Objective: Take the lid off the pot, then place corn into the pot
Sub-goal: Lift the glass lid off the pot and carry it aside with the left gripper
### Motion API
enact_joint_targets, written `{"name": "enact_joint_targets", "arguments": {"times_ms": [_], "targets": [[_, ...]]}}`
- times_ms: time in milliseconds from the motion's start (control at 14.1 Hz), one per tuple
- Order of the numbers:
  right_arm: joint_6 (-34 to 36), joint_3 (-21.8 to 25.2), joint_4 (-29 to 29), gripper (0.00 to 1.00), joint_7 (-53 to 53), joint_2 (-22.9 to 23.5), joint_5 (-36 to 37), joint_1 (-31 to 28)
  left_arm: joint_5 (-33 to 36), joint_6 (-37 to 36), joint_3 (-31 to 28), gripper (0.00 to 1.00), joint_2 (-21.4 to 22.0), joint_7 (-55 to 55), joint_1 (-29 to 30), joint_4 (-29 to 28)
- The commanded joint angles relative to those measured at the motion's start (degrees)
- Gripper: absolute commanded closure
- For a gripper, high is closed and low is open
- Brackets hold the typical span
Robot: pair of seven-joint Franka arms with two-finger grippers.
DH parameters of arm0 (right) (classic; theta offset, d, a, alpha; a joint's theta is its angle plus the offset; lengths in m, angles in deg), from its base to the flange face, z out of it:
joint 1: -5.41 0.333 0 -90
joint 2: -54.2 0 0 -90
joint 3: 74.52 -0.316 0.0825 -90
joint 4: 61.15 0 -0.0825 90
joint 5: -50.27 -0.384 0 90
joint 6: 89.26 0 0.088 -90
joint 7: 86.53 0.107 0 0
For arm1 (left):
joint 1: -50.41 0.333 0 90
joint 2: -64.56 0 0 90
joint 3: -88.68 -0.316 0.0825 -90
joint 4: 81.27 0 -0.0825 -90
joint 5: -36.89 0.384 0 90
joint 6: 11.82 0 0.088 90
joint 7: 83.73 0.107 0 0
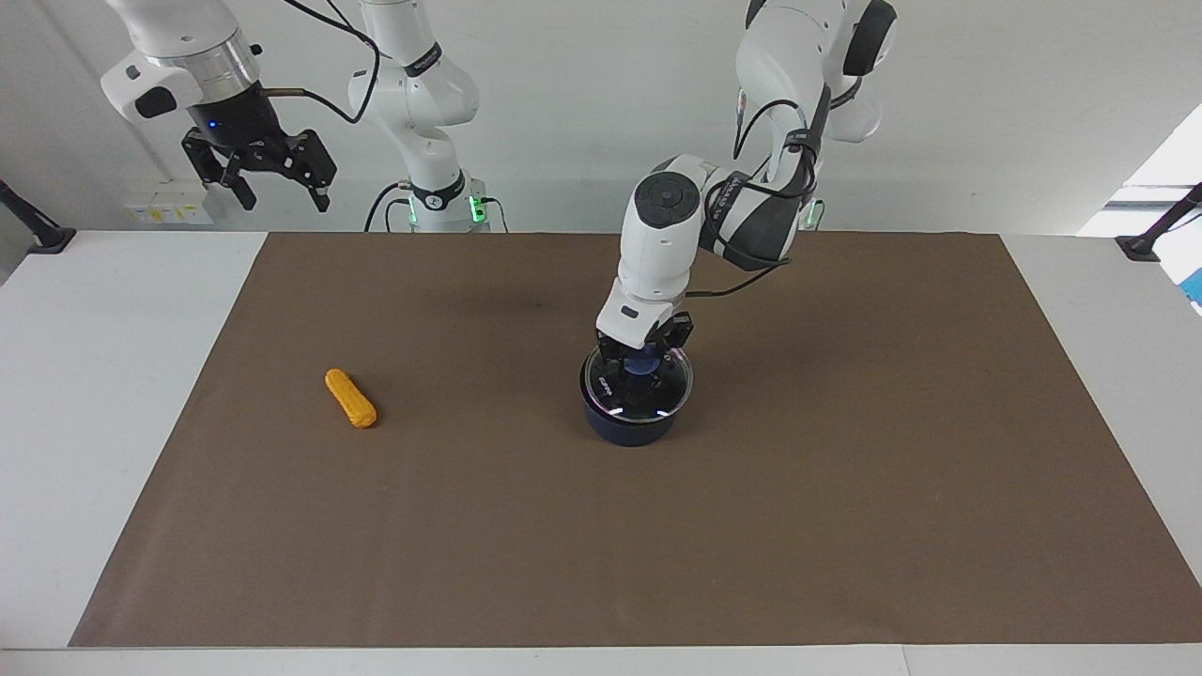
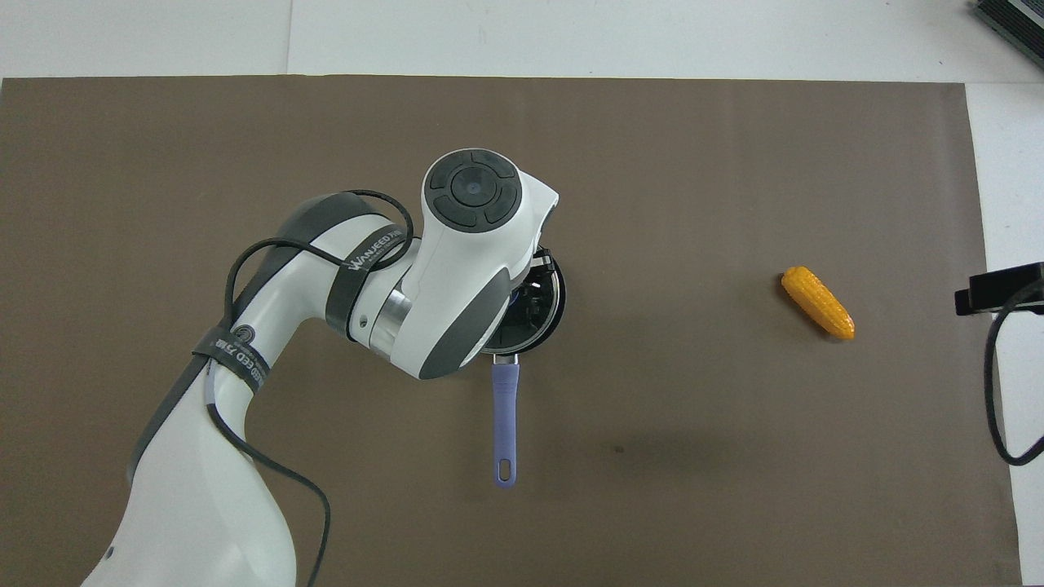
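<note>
The dark navy pot [image 1: 627, 433] stands mid-mat, its long blue handle [image 2: 505, 416] pointing toward the robots. My left gripper [image 1: 642, 361] comes straight down from above and is shut on the blue knob of the glass lid [image 1: 650, 400]. The lid hangs slightly above the pot's rim, tipped a little. In the overhead view the left wrist covers most of the lid [image 2: 555, 303]. The orange-yellow corn [image 1: 350, 398] [image 2: 817, 302] lies on the mat toward the right arm's end. My right gripper [image 1: 282, 192] waits open, high above that end of the table.
A brown mat [image 1: 845, 526] covers most of the white table [image 1: 103, 394]. The left arm's elbow and cables [image 1: 751, 225] hang over the mat, nearer to the robots than the pot.
</note>
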Motion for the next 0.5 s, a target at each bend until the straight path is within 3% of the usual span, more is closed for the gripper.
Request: {"name": "enact_joint_targets", "arguments": {"times_ms": [0, 427], "targets": [[-0.38, -0.24, -0.56, 0.00, -1.10, -0.88, -0.14, -0.36, 0.12, -4.93, -1.05, 1.00, 1.35, 0.16, -0.05, 2.63], [-0.38, -0.24, -0.56, 0.00, -1.10, -0.88, -0.14, -0.36, 0.21, -10.30, -1.05, 1.00, 7.59, 14.45, 8.20, 3.34]]}}
